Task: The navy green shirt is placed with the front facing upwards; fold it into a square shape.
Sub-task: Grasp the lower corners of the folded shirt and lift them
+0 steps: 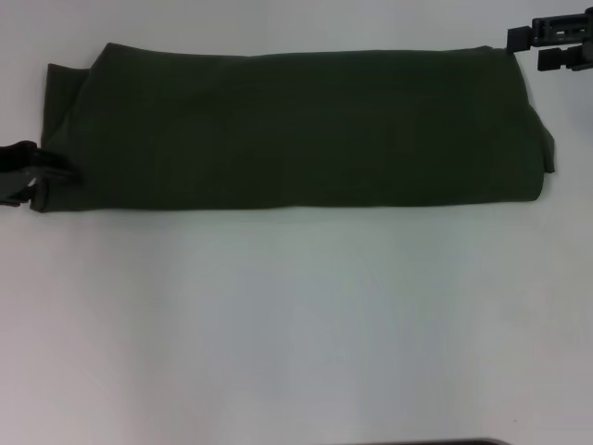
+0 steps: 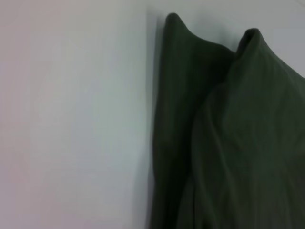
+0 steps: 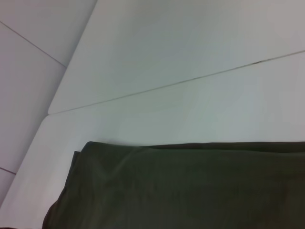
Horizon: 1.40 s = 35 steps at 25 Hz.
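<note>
Head view, read from the near edge outward. The near half of the white table [image 1: 296, 324] is bare. Past it, the shirt [image 1: 296, 130] lies across the far half as a long band, already folded lengthwise, running from 9 o'clock to 3 o'clock; its plain side is up and no lettering shows.

The left gripper [image 1: 26, 174] sits at 9 o'clock, touching the band's near left corner. Its jaws seem to bracket the cloth edge, but whether they have closed on it cannot be told. The left wrist view shows that end of the shirt [image 2: 228, 143] with two loose peaks standing off the table [image 2: 71, 119], so the layers there are not flat.

Farthest out, the right gripper [image 1: 554, 44] hangs at about 2 o'clock, just beyond the band's far right corner. Its fingers appear spread and empty, clear of the cloth. The right wrist view shows the shirt's far left end lying near the table [image 3: 181, 52] seam.

Risks, as judged: a lift from the left corner may catch only the top layer, so the stack would slide apart. With the other end unheld, the band could drag sideways, leaving a skewed oblong instead of a square.
</note>
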Available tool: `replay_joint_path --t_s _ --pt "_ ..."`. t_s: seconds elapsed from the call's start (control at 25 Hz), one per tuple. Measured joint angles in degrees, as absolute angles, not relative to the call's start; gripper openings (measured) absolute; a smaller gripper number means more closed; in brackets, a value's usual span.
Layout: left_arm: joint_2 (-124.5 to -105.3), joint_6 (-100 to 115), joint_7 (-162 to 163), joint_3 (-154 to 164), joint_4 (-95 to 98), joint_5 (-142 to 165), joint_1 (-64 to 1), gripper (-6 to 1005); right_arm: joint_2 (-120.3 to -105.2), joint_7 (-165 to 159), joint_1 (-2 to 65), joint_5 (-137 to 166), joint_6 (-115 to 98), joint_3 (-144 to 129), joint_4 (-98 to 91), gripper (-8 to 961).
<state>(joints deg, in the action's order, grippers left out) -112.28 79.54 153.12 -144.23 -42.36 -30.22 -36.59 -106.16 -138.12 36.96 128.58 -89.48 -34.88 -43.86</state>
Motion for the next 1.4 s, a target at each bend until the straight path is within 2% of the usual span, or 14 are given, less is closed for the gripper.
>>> replay_joint_path --t_s 0.56,0.8,0.88,1.12,1.28,1.4 --pt "-112.55 81.0 152.8 -138.7 -42.3 -30.1 -38.4 588 -106.16 -138.3 37.1 128.2 -89.6 -34.6 -43.9 940" --pt "-112.34 81.9 152.8 -138.4 -42.4 -30.1 -38.6 410 -105.66 -139.4 37.2 130.1 -91.0 -34.9 -43.9 934" --pt "-112.13 82.3 152.8 -138.5 -42.5 -30.1 -38.6 175 -105.28 -139.9 37.5 131.9 -92.4 -35.0 -44.2 932" --pt "-111.6 83.0 152.8 -138.8 -42.5 -30.1 -38.5 8 -103.18 -140.8 37.7 136.3 -96.4 -34.8 -44.6 926" --pt "-111.52 83.2 152.8 -138.7 -42.6 -30.1 -38.5 13 -102.36 -141.2 36.7 137.9 -97.0 -35.0 -44.6 922" --pt "-111.52 83.3 152.8 -138.6 -42.6 -30.1 -38.7 16 -102.62 -140.6 36.4 141.2 -97.1 -35.1 -44.5 919"
